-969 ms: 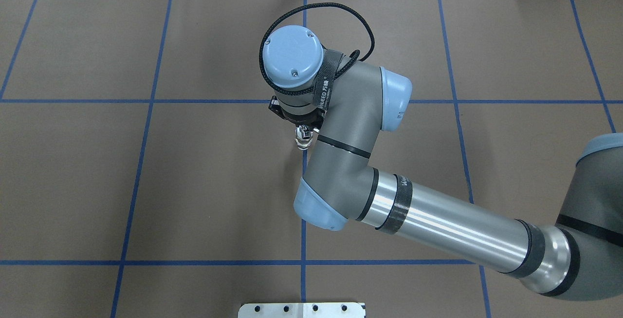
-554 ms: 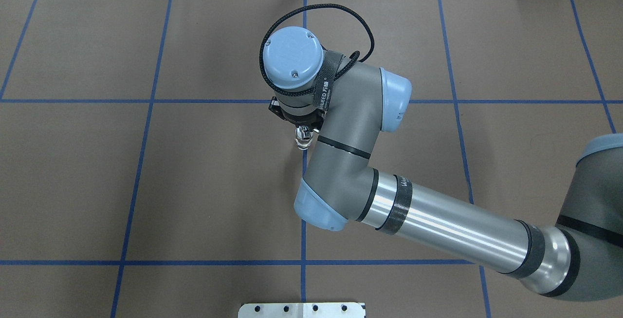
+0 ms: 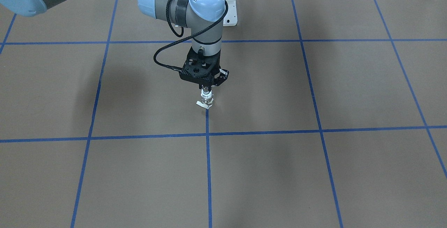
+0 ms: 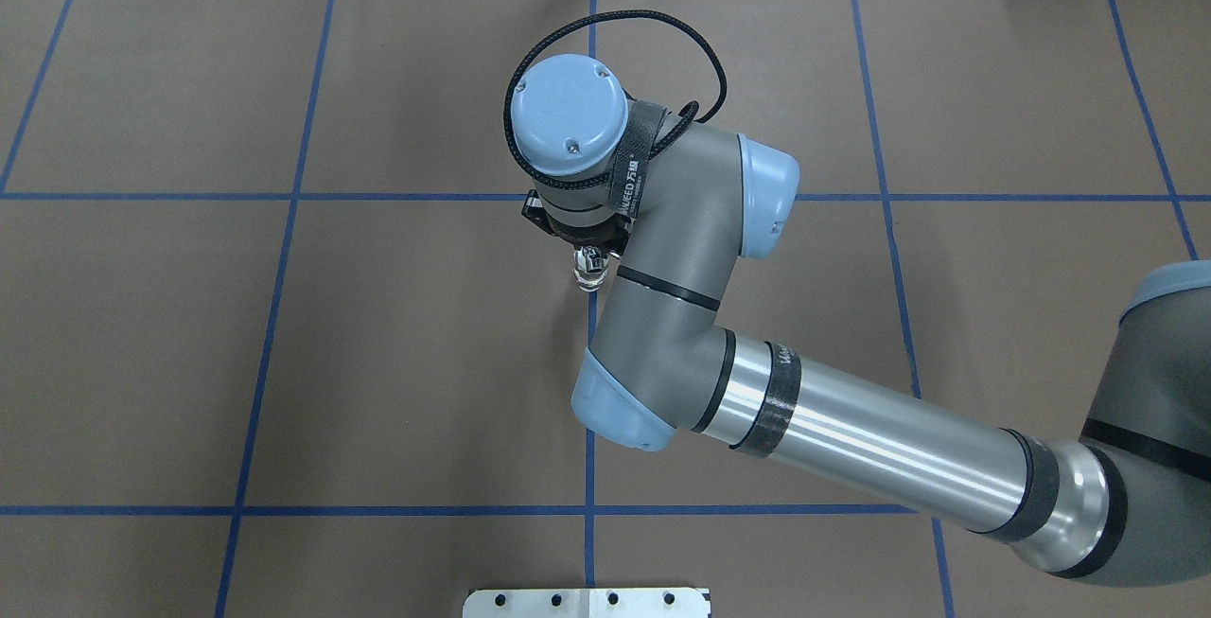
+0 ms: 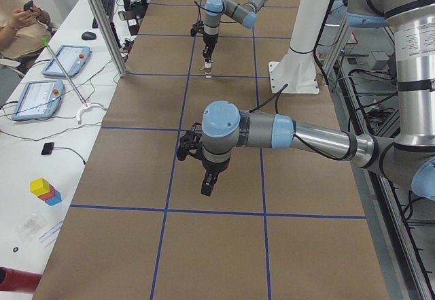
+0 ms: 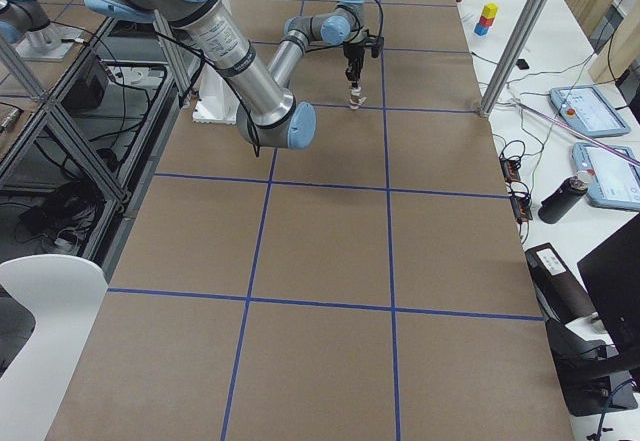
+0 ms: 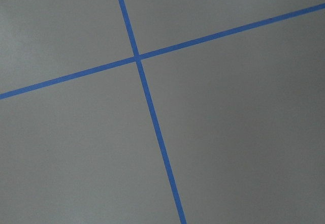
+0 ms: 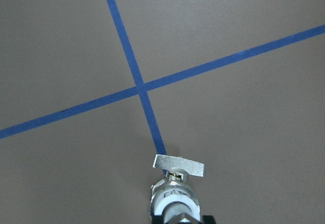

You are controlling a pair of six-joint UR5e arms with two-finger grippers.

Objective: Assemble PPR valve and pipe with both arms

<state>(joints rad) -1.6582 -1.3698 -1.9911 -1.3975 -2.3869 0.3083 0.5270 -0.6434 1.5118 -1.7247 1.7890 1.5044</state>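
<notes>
PPR valve [image 3: 207,98], a small white-and-metal piece, hangs upright from the right hand [image 3: 206,89], which is closed tight on the valve's upper end. A flat metal handle [image 8: 179,164] lies across the valve's lower end. The valve sits over a blue tape line [image 3: 207,119], just on the robot's side of the tape cross [image 3: 207,134]. I cannot tell whether the handle touches the brown tabletop [image 3: 314,172] or stops just above it.

The right arm [image 4: 851,429] reaches in from the robot's right, with its wrist turned straight down over that spot beside the cross. A black cable [image 3: 157,58] loops from the wrist to the hand. A white pedestal [image 3: 231,11] stands well apart from the cross, on the robot's side, along the same tape line.

The left hand [image 5: 206,190] hangs pointing down over the tabletop at the end of the left arm [image 5: 306,135]. It is well apart from the cross, toward the robot's left end of the tabletop. It shows only in the side view along the tabletop, so I cannot tell how far open it is, but it is empty. The left wrist camera looks down on brown tabletop where two tape strips [image 7: 147,89] meet.
</notes>
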